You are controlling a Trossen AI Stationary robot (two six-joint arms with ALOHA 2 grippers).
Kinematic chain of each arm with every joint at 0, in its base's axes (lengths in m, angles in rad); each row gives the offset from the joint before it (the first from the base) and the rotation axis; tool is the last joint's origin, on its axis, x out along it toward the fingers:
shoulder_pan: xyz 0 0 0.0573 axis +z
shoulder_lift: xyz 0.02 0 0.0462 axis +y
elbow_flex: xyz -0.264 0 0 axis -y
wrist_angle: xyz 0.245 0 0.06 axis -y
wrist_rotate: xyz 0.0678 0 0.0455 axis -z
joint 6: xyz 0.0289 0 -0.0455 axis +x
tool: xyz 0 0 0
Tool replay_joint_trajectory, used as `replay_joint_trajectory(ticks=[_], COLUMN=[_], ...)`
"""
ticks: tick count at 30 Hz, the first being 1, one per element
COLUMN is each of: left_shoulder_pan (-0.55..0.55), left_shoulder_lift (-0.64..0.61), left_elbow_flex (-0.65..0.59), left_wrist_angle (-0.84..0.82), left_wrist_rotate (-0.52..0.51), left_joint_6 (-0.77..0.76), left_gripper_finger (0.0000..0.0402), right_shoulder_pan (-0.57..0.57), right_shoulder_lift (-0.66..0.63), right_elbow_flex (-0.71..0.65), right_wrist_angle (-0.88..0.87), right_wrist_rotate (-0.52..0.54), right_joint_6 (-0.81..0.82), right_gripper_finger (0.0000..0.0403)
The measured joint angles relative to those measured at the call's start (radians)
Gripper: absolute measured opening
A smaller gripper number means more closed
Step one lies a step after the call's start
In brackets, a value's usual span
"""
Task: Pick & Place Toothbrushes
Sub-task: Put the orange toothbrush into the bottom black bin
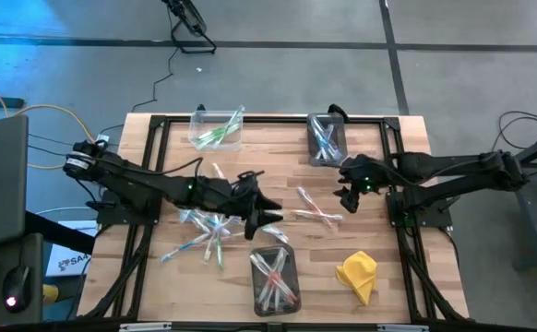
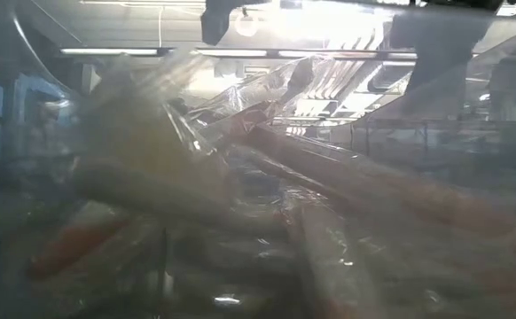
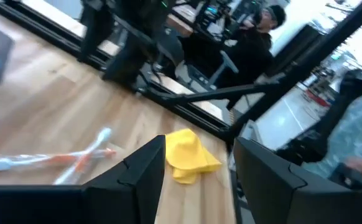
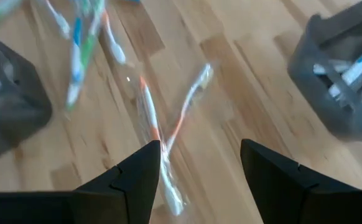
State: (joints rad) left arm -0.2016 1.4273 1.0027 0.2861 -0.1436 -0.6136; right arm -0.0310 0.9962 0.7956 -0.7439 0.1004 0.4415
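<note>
Toothbrushes in clear wrappers lie loose on the wooden table. A pile point(image 1: 204, 231) with blue and green accents sits left of centre. Two crossed orange-accented ones point(image 1: 316, 214) point(image 4: 162, 134) lie right of centre. My left gripper point(image 1: 270, 219) point(image 3: 196, 180) is open and empty, between the pile and the crossed pair. My right gripper point(image 1: 349, 197) point(image 4: 196, 174) is open and empty, hovering just right of the crossed pair. The low view is filled by blurred wrapped toothbrushes point(image 2: 267, 177) close to the lens.
A clear bin with green toothbrushes point(image 1: 218, 129) and a dark bin with blue ones point(image 1: 327, 138) point(image 4: 343, 74) stand at the far edge. The near bin holds pink-red ones. A yellow cloth point(image 1: 359, 275) point(image 3: 187, 155) lies near right. A person point(image 3: 255, 31) is beyond the table.
</note>
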Motion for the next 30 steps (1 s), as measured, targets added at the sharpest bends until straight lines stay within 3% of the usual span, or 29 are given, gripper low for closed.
replay_joint_trajectory(ticks=[15,20,30], left_shoulder_pan=[0.093,0.097,0.097], left_shoulder_lift=[0.0,0.0,0.001], left_elbow_flex=[0.0,0.0,0.0], left_wrist_angle=[-0.001,-0.005,-0.005], left_wrist_rotate=[0.026,0.03,0.032], left_joint_6=[0.0,0.0,-0.001], left_gripper_finger=[0.0187,0.0187,0.0187], right_shoulder_pan=[0.088,0.111,0.111], right_shoulder_lift=[0.327,0.423,0.557], right_elbow_flex=[0.0,0.0,0.0], right_wrist_angle=[-0.065,-0.059,0.008], right_wrist_rotate=[-0.021,0.012,-0.036], right_joint_6=[-0.109,-0.133,-0.133], right_gripper_finger=[0.0215,0.0215,0.0215])
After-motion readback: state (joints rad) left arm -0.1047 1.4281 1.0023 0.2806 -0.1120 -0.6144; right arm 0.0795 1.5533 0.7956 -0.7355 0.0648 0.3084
